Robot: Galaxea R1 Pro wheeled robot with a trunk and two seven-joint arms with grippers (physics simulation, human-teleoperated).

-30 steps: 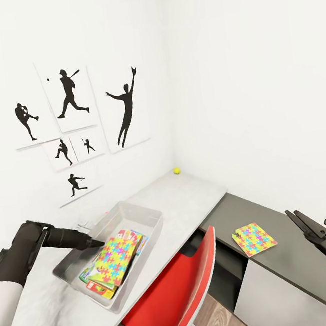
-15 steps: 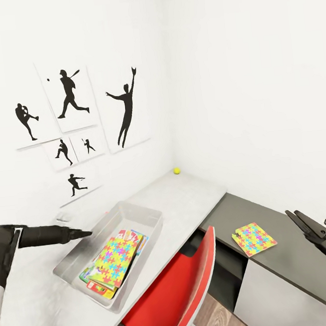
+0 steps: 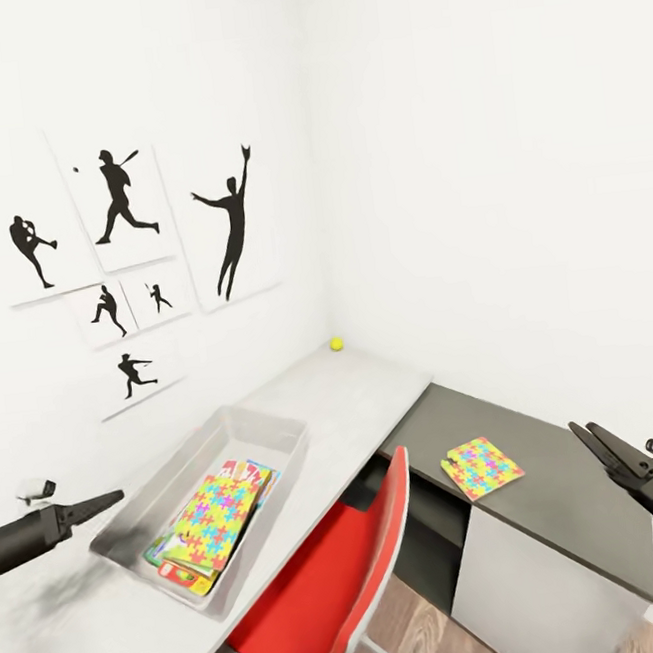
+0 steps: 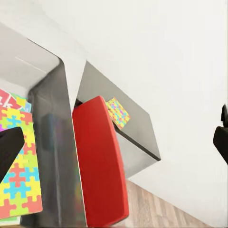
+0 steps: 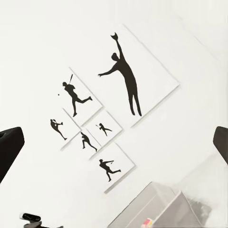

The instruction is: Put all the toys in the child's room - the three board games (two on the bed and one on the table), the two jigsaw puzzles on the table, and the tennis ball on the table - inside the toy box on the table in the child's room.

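The pale grey toy box [image 3: 269,425] stands on the table [image 3: 364,398]. In it lies a jigsaw puzzle [image 3: 211,507] on top of board games [image 3: 182,573], of which only the edges show. My left gripper [image 3: 112,501] hangs open just left of the box, clear of it. Its wrist view looks down on the puzzle in the box [image 4: 20,183]. A second jigsaw puzzle [image 3: 480,467] rests on the dark cabinet top [image 3: 566,502]. The tennis ball [image 3: 336,344] sits in the table's far corner. My right gripper [image 3: 591,436] is open above the cabinet's right end.
A red chair [image 3: 343,576] is pushed in at the table's front, between the box and the cabinet. White walls close the corner, with black baseball silhouette pictures [image 3: 127,247] on the left one. Wood plank floor [image 3: 418,619] shows below.
My left gripper has pulled back out of the toy box to the left, leaving the puzzle lying inside. The head camera has turned a little right. The right arm has held still.
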